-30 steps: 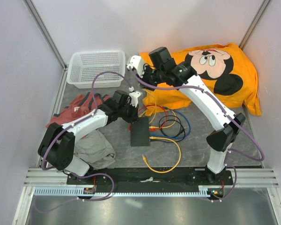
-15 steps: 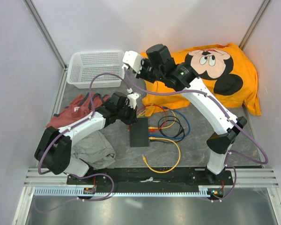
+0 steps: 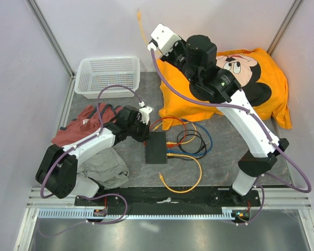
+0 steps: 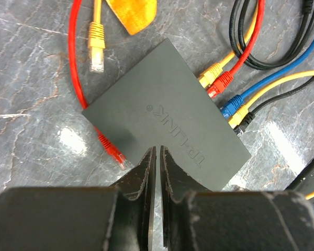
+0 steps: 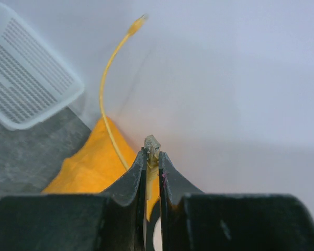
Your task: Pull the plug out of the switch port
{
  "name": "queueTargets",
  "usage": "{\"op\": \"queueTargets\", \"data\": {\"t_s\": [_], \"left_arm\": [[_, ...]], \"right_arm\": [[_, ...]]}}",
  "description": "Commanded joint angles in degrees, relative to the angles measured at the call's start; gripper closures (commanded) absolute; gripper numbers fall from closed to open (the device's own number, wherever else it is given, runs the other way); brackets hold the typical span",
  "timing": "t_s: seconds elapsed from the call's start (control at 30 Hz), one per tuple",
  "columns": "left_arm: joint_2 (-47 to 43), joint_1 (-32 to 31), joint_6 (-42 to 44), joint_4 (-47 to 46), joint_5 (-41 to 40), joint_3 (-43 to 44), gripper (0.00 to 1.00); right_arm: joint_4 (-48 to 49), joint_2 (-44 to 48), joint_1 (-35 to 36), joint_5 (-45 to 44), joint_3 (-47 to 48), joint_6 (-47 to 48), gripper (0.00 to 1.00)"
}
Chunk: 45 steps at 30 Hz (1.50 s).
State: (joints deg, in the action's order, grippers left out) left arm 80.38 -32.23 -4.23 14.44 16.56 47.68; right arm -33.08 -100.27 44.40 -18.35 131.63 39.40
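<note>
Right gripper (image 5: pixel 152 156): held high near the back wall, above the orange Mickey Mouse cloth (image 3: pixel 261 83). Jaws narrow, pinched on a yellow plug (image 5: pixel 152 142) whose clear tip pokes out past the fingertips. The yellow cable (image 5: pixel 105 78) arcs up from the grip to a second connector that hangs free in the air. The held plug is well apart from the switch.

Switch (image 4: pixel 165 112): flat black box with TP-LINK lettering on top, lying on the grey marbled surface (image 3: pixel 220 162) between the two arms. A row of plugs sits along one side: yellow, red, blue, yellow, and what looks like a black one. Their cables lie looped on the surface beside it.

Left gripper (image 4: pixel 157 157): low over the switch's left edge, jaws all but together with only a slit between them, nothing in them. Cannot tell whether the tips press on the housing.

Loose red plug (image 4: pixel 113 151) lies just beside the switch; loose yellow connector (image 4: pixel 97 49) lies near it. White basket (image 3: pixel 107 76) stands in the far left corner.
</note>
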Motion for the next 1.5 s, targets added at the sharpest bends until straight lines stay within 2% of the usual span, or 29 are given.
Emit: {"op": "queueTargets", "data": {"t_s": [0.0,0.03,0.1,0.17,0.2,0.23,0.27,0.3,0.33,0.37,0.43,0.53,0.67,0.7,0.87,0.93,0.97,1.0,1.13,1.2,1.37,1.47], "left_arm": [[-2.42,0.59,-1.13,-2.74,-0.21,-0.22,0.87],[-2.51,0.59,-1.39,-3.18,-0.3,-0.48,0.87],[-2.6,0.94,-2.79,-4.24,-0.21,-1.27,0.87],[-2.42,1.46,-4.2,-4.94,0.4,-1.45,0.87],[-2.33,1.64,-4.38,-4.94,0.93,-1.28,0.87],[-1.98,1.82,-4.56,-4.94,0.93,-1.19,0.87],[-1.89,1.9,-4.82,-4.94,0.93,-1.1,0.87],[-1.72,1.91,-5.08,-5.12,0.85,-1.01,0.87],[-1.28,1.99,-5.26,-5.47,0.76,-1.01,0.87],[-0.93,2.08,-5.52,-5.65,0.76,-0.92,0.87],[-0.23,2.08,-5.88,-5.82,0.84,-0.66,0.87],[1.18,2.08,-6.93,-6.0,0.93,0.04,0.86],[2.06,2.08,-7.2,-6.0,0.76,0.57,0.87],[2.5,2.08,-7.2,-6.09,0.58,0.57,0.86],[4.17,1.99,-8.51,-7.58,1.72,0.57,0.87],[4.26,2.08,-7.9,-8.02,2.86,0.83,0.87],[4.35,2.08,-7.73,-8.02,3.39,1.36,0.87],[4.78,2.08,-7.64,-7.5,3.22,1.62,0.87],[5.31,2.08,-7.37,-7.58,2.78,2.24,0.87],[5.4,1.99,-7.46,-7.58,2.78,2.24,0.87],[5.14,2.08,-7.55,-7.84,3.22,1.8,0.86],[4.44,2.08,-6.94,-7.93,2.96,1.19,0.86]], "right_arm": [[4.77,6.12,-2.12,-12.57,-9.25,0.54,1.0],[5.39,8.92,-4.13,-12.85,-10.68,-2.63,1.0],[4.26,11.31,-12.56,-11.8,-13.84,-11.4,1.0],[0.31,14.3,-21.25,-10.14,-15.7,-15.12,1.0],[-3.18,15.53,-24.77,-2.99,-17.01,-16.97,1.0],[-4.61,18.41,-31.33,-0.05,-18.07,-20.2,1.0],[-6.19,19.83,-34.27,3.63,-18.95,-20.76,1.0],[-9.95,21.24,-37.08,12.89,-20.7,-20.76,1.0],[-11.38,24.13,-41.02,14.9,-21.76,-20.24,1.0],[-12.26,25.72,-42.37,15.36,-23.16,-19.63,1.0],[-13.24,30.89,-44.13,9.68,-29.04,-19.27,1.0],[-14.12,38.36,-48.95,5.8,-38.27,-17.69,1.0],[-21.04,43.92,-53.62,8.32,-45.39,-17.68,1.0],[-25.67,44.63,-54.15,10.24,-46.63,-18.12,1.0],[-35.46,44.82,-54.42,28.14,-55.59,-18.92,1.0],[-37.31,42.8,-54.42,36.33,-55.61,-15.24,1.0],[-38.45,41.66,-54.42,44.11,-53.95,-13.66,1.0],[-39.51,39.21,-54.42,45.49,-52.72,-13.04,1.0],[-39.25,33.83,-54.42,45.52,-47.09,-10.49,1.0],[-36.98,32.69,-54.51,39.93,-47.69,-9.69,1.0],[-31.26,29.0,-55.3,25.94,-60.84,-6.79,1.0],[-31.17,24.25,-59.68,22.65,-67.36,-6.53,1.0]]}}
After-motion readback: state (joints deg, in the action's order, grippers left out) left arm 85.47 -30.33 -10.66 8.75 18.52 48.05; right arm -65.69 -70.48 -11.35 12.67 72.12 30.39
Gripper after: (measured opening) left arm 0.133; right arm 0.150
